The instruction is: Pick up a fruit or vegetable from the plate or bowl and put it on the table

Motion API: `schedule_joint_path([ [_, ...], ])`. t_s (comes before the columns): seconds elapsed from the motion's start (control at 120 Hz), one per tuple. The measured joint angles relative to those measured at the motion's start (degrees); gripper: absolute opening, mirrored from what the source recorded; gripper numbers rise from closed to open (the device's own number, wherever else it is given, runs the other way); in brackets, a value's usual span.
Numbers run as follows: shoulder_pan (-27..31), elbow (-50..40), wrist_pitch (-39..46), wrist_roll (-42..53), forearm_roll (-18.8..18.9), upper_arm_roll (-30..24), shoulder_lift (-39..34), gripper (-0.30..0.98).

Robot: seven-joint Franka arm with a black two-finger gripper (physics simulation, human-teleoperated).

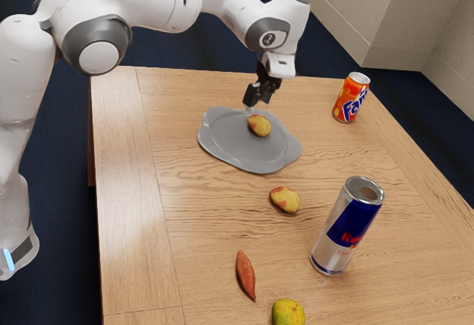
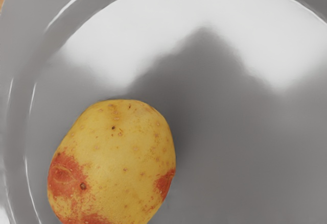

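My gripper (image 1: 255, 109) is low over the far part of the grey plate (image 1: 241, 151) in the exterior view, right by a yellow potato (image 1: 259, 125) with reddish patches that lies on the plate. Whether its fingers touch the potato I cannot tell. From the wrist, the potato (image 2: 115, 163) rests on the shiny grey plate (image 2: 230, 157), close under the hand and off to one side of it.
On the table (image 1: 200, 229) lie a second potato (image 1: 285, 200), a reddish sweet potato (image 1: 246, 275) and a green-yellow fruit (image 1: 288, 312). A Red Bull can (image 1: 346, 225) stands near them, and an orange can (image 1: 351, 98) stands beyond the plate.
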Motion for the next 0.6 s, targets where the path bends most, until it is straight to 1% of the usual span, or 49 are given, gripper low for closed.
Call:
schedule_joint_path([
  [0.275,0.92,0.00,3.44,7.83,-0.86,-1.51,2.85,0.69],
  [0.417,2.24,0.01,4.26,10.67,-1.81,-1.66,3.68,0.69],
  [0.6,2.60,0.02,4.76,13.44,-2.40,-2.23,4.68,0.69],
])
